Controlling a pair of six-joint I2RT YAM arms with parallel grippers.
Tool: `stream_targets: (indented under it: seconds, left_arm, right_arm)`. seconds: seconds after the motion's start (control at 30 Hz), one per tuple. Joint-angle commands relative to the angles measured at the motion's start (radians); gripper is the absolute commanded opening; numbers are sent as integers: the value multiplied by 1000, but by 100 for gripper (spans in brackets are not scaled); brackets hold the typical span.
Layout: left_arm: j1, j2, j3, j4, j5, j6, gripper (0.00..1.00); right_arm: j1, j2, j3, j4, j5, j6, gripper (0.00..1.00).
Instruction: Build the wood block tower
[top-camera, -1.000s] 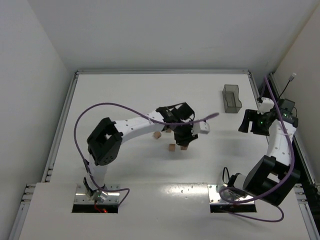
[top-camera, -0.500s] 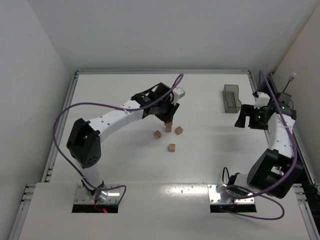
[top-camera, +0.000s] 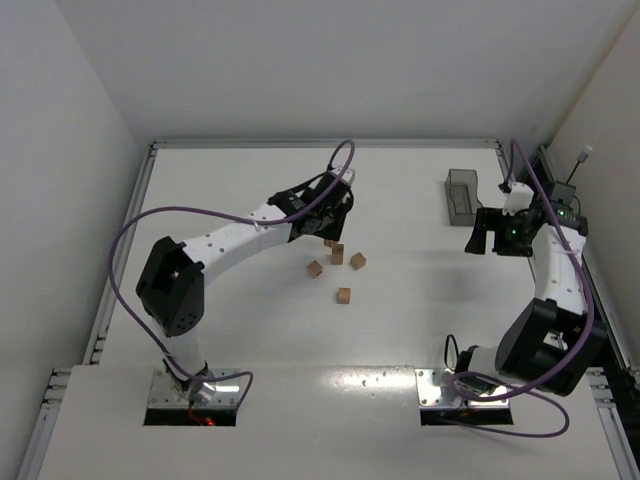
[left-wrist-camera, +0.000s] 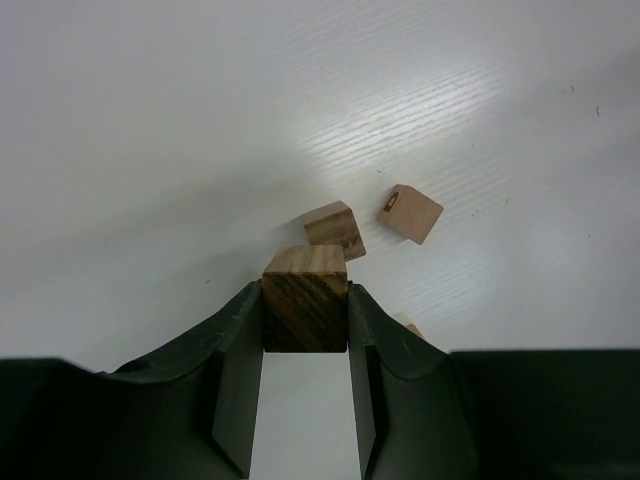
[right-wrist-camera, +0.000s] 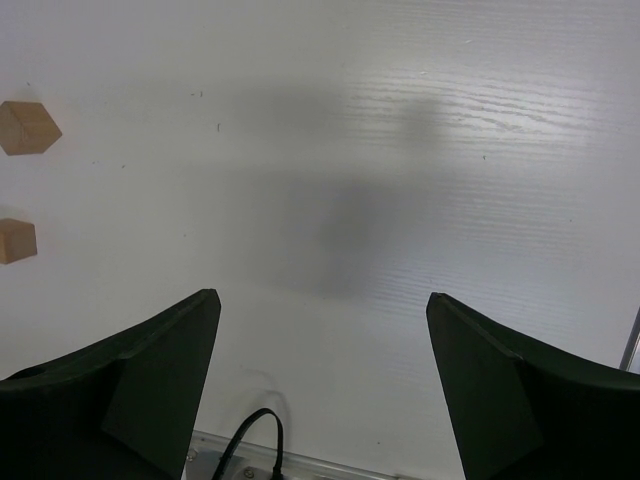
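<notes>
**Wood block** (left-wrist-camera: 305, 312): one cube, its dark grained face toward the left wrist camera. It is clamped between the two fingers of the left gripper (left-wrist-camera: 305, 290), which press flat on opposite sides. The cube is lifted off the table (top-camera: 250, 330), over the far edge of the block cluster.

**Loose blocks** (top-camera: 344, 295): the top view shows four lying mid-table, near one another. One lies nearest the arm bases, one to the left, and two sit close together just beyond them. The left wrist view shows two of these past the held cube, turned at different angles with their corners close. I cannot tell whether they touch. A sliver of another block shows beside the right-hand finger. Whether any block sits on another I cannot tell.

**Right gripper** (right-wrist-camera: 321, 297): fingers spread wide and holding nothing, hovering over bare table on the right side. Two of the loose blocks show at the left edge of its wrist view, well apart from the fingers.

**Bin** (top-camera: 462, 195): dark, translucent and rectangular, standing at the far right of the table. It is just beyond the right gripper and well apart from the blocks. Its contents are too small to tell in the top view, and neither wrist view shows it.
</notes>
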Motion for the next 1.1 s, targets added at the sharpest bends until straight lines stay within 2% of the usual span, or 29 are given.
stream_targets:
  seconds: [0.0,0.3,0.67,1.07]
  left_arm:
    - [-32,25,55,5,-80,-127,0]
    - [-118,82,94,5,-131,-175,0]
    - [-118,100,141,-16,-289,-184,0]
    - [-118,110,123,-16,-280,-193,0]
  right_arm:
    - [4,-7,32,20,-2,11,82]
    - [4,-17,32,30,-2,11,82]
    - [4,-19,14,39,-2,11,83]
    - [4,-19,14,39,-2,11,83]
